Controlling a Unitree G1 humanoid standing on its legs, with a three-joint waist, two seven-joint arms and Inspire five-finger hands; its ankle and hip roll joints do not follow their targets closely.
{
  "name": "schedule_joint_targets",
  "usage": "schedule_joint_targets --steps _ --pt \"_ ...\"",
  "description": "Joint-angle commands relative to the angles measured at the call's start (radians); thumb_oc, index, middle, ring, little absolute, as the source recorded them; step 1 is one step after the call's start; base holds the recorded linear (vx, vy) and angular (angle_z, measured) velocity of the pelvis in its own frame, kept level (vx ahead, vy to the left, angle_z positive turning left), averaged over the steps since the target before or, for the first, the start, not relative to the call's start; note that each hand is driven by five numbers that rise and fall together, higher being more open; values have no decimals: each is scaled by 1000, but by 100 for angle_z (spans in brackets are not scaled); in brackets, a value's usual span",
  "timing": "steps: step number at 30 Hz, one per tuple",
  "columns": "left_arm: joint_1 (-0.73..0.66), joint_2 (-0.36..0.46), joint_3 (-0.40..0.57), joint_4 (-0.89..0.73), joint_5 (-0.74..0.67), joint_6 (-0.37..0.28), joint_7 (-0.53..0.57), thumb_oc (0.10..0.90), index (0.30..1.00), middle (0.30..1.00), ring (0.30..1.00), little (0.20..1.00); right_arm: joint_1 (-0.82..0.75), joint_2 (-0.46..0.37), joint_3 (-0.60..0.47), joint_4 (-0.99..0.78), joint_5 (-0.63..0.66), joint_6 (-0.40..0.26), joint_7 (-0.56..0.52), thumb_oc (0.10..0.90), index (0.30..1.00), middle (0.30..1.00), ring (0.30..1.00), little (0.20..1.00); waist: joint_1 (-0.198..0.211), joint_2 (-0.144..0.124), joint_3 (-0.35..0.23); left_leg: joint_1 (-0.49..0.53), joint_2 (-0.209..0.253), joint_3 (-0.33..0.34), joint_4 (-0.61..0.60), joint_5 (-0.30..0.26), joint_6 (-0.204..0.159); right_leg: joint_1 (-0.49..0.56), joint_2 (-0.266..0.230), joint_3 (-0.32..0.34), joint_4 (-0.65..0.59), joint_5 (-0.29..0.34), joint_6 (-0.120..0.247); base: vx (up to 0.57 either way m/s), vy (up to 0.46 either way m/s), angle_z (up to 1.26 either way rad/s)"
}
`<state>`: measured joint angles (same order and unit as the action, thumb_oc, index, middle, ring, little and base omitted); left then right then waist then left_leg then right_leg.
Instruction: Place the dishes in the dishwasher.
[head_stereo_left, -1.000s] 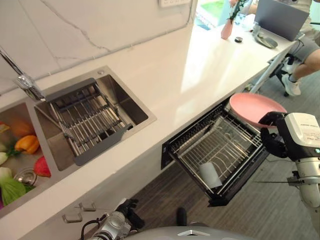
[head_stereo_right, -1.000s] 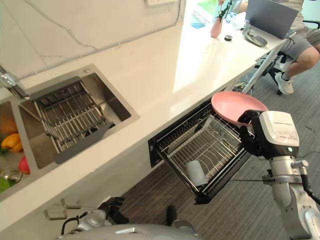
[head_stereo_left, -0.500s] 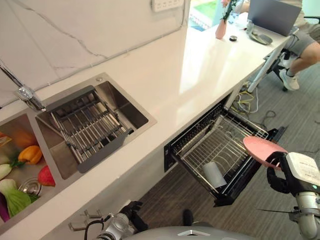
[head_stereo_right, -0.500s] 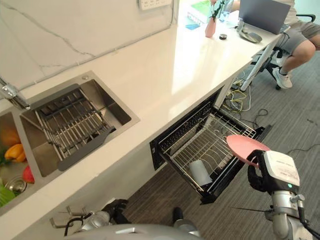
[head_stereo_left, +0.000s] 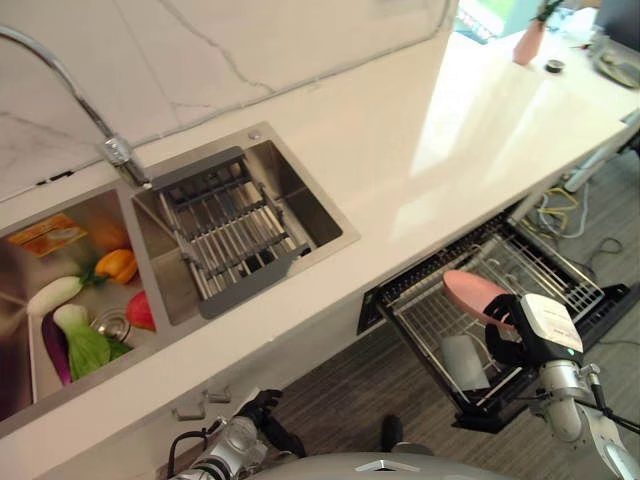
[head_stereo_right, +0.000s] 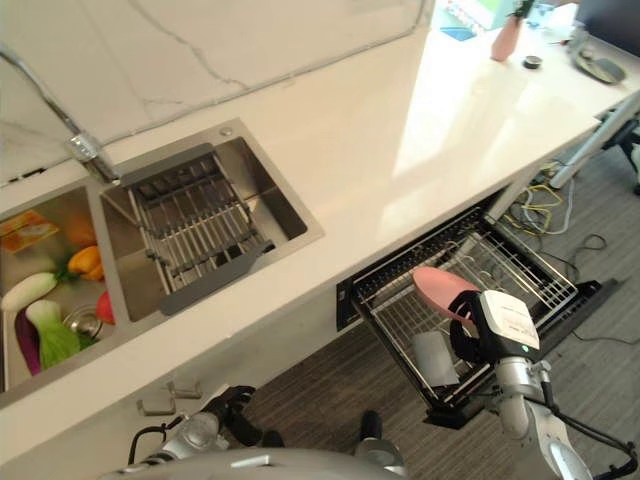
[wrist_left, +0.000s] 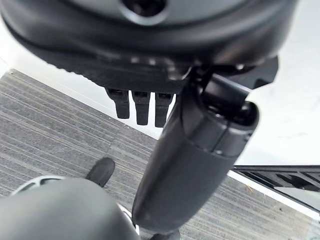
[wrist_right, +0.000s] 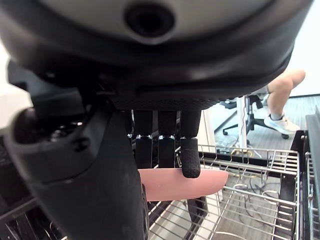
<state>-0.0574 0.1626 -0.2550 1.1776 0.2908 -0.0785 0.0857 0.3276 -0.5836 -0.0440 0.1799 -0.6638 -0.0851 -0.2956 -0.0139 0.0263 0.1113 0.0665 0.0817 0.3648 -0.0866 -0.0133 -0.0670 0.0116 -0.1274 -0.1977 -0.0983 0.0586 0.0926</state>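
Pink plate (head_stereo_left: 474, 293) sits pinched in the right hand (head_stereo_left: 508, 337), its fingers (wrist_right: 190, 150) curled over the top face and the thumb under it, with the plate sticking out from the hand toward the counter side, tilted, just above the wire rack (head_stereo_left: 545, 270) of the pulled-out dishwasher drawer (head_stereo_right: 590, 298). Just left of the hand, inside the same rack, a grey cup (head_stereo_left: 462, 362) lies on its side — near the drawer's front edge. Past the fingertips in the right wrist view the rack's wires run on, and a person's leg and shoe (wrist_right: 276, 122) show by a chair beyond. Left hand (head_stereo_left: 262, 408) hangs low by the cabinet front, well apart from the plate — its fingers (wrist_left: 141, 106) open, holding nothing.
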Motion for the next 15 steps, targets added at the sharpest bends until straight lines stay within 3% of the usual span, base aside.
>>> schedule_joint_targets --steps 1,5,10,11,15 --pt "-20 19 -8 47 -12 -23 19 800 900 900 900 900 -45 -45 -35 -8 27 10 -103 400 300 300 300 300 4 -38 -56 -47 38 20 101 -55 -12 6 -116 52 156 -124 124 28 11 11" --pt "-9 26 -8 52 -24 -19 27 800 900 900 900 900 -139 -42 -6 205 48 73 -154 400 300 300 300 300 24 -22 -51 -58 25 11 95 -54 -9 2 -128 24 136 -107 129 33 20 17" --pt "-17 28 -12 57 -45 -21 31 800 900 900 900 900 -203 -33 29 343 81 91 -174 400 300 300 300 300 33 -16 -46 -69 16 9 90 -53 -6 -10 -133 18 119 -93 134 9 10 4" --pt "-23 26 -15 63 -54 -21 35 800 900 900 900 900 -220 -24 38 388 96 100 -184 800 900 900 900 900 36 -15 -45 -73 14 9 86 -52 -6 -17 -133 20 115 -89 135 9 7 -4" --pt "-29 22 -18 66 -65 -20 35 800 900 900 900 900 -230 -6 39 429 145 102 -173 800 900 900 900 900 35 -14 -41 -74 13 10 81 -51 -5 -22 -132 20 111 -86 136 10 4 -2"
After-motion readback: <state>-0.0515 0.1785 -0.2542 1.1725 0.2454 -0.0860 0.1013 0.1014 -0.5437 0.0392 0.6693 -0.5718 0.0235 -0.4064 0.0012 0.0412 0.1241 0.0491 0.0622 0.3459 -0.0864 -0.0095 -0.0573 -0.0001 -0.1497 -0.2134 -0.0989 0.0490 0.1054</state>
